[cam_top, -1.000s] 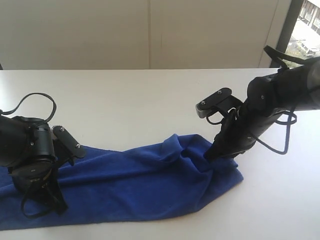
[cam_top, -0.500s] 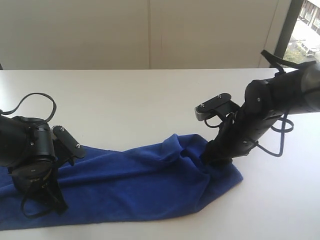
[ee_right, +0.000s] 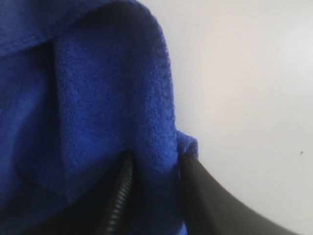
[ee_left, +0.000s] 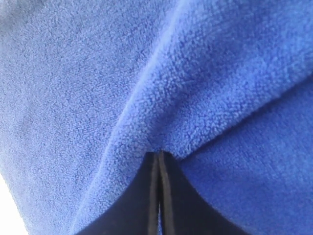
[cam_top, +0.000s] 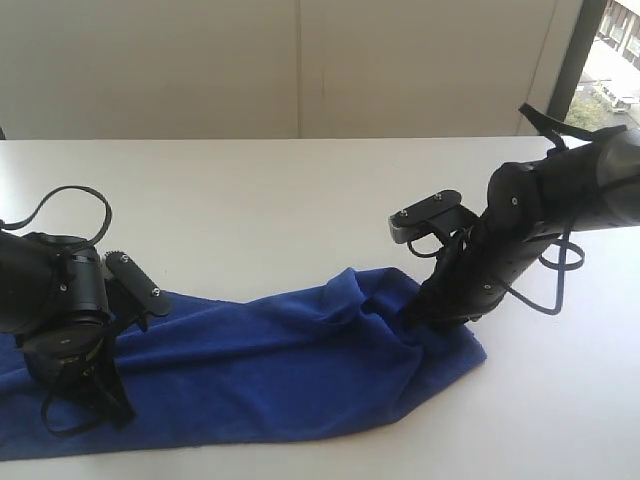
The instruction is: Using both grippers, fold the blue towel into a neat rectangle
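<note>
Towel (cam_top: 270, 380), deep blue and fleecy, lies rumpled in a long band on the white surface (cam_top: 300, 200), stretching from one set of jaws to the other. My left gripper (ee_left: 159, 157) has its jaws pinched together on a ridge of cloth. On my right gripper (ee_right: 155, 169) the jaws are parted around a raised fold.

The left arm (cam_top: 55, 300) crouches low with its wrist bent downward. The left gripper (ee_left: 159, 159) has its two black fingers pressed tight together, pinching a ridge of the blue towel (ee_left: 146, 98) at their tips. The right arm (cam_top: 560, 195) slants steeply down to the right gripper (ee_right: 154, 171), whose fingers are parted around a thick fold of the same towel.
</note>
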You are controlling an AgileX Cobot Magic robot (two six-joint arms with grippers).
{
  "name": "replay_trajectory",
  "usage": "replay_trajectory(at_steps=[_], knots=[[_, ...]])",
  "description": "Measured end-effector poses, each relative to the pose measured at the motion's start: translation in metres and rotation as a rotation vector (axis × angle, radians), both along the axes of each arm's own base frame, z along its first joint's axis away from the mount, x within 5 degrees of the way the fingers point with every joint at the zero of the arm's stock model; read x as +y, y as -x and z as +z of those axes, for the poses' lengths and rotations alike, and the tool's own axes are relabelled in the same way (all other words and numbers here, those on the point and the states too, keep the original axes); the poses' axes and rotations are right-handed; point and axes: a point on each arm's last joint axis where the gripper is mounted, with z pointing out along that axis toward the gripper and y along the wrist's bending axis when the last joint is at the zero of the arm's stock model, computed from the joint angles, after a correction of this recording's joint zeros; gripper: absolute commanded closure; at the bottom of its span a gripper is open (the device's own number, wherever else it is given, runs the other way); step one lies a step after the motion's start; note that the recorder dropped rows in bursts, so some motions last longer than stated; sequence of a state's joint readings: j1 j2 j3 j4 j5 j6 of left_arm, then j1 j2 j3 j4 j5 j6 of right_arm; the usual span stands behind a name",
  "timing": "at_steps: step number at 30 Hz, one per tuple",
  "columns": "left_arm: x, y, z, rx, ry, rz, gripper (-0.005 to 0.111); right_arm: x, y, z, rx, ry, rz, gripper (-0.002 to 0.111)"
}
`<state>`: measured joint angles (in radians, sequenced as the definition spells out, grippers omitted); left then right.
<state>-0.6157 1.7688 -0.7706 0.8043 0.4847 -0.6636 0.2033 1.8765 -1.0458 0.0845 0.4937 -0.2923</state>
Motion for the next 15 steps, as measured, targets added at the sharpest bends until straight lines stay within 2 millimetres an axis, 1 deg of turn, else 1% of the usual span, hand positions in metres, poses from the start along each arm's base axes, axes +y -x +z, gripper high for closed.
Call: replay_trajectory(at_steps=[4, 7, 8, 12, 15], knots=[[0.0, 0.0, 0.0, -0.001, 0.002, -0.001, 0.107, 0.0, 0.0, 0.002, -0.003, 0.001, 0.006, 0.078], [0.0, 0.0, 0.0, -0.001, 0.002, -0.001, 0.107, -0.001, 0.001, 0.011, -0.03, 0.009, 0.019, 0.079], [0.0, 0.0, 0.0, -0.001, 0.002, -0.001, 0.107, -0.001, 0.001, 0.015, -0.043, 0.008, 0.02, 0.08], [0.0, 0.0, 0.0, -0.001, 0.002, -0.002, 0.107, -0.002, 0.002, 0.024, -0.075, 0.009, 0.027, 0.095], [0.0, 0.0, 0.0, -0.001, 0.002, -0.002, 0.107, -0.002, 0.002, 0.024, -0.077, 0.014, 0.031, 0.105]])
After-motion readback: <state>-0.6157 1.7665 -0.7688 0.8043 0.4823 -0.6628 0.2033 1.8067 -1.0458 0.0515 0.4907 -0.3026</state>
